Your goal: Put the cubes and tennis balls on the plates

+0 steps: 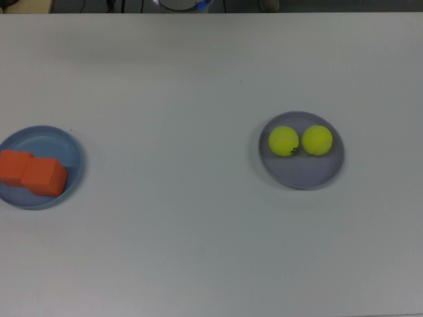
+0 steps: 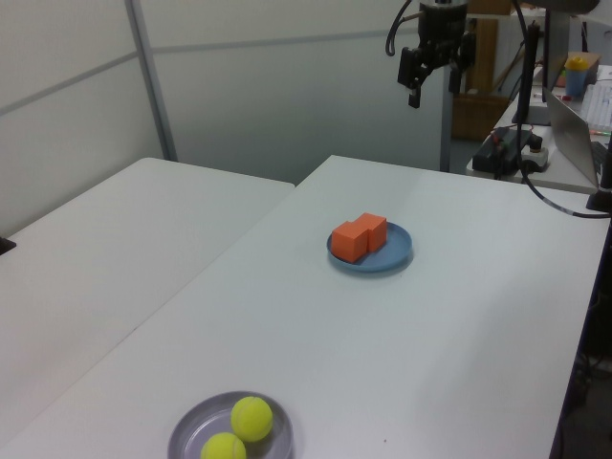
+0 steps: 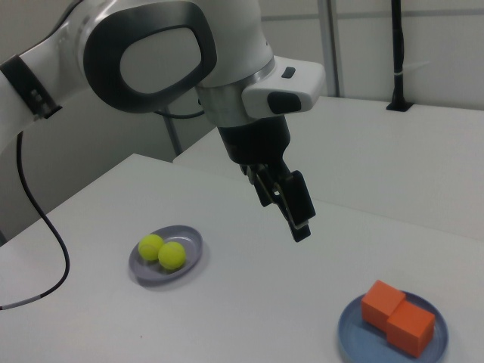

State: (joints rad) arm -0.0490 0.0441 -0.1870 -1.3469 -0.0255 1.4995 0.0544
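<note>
Fingers (image 2: 413,93) are standing apart with a gap between them, holding nothing. The gripper (image 2: 430,88) is hanging high in the air, well above the far end of the white table (image 1: 198,238) in the left view. In the right view it is pointing down at a tilt, between the two plates and clear of both. The white arm (image 3: 151,53) is filling the upper left of the right view, with a black cable (image 3: 47,249) trailing down beside it. The two orange cubes (image 1: 30,173) are sitting touching each other on the light blue plate (image 1: 74,150), at the top view's left edge. One cube is lying toward the plate's middle; the other is reaching the picture's edge. The two tennis balls (image 1: 301,140) are lying side by side, touching or nearly so, in the upper half of the lavender plate (image 1: 304,177), right of centre in the top view. The ball on the top view's left is showing a small dark mark. The plates are lying well apart on the table. A second white table (image 2: 115,249) is standing alongside on the left view's left.
</note>
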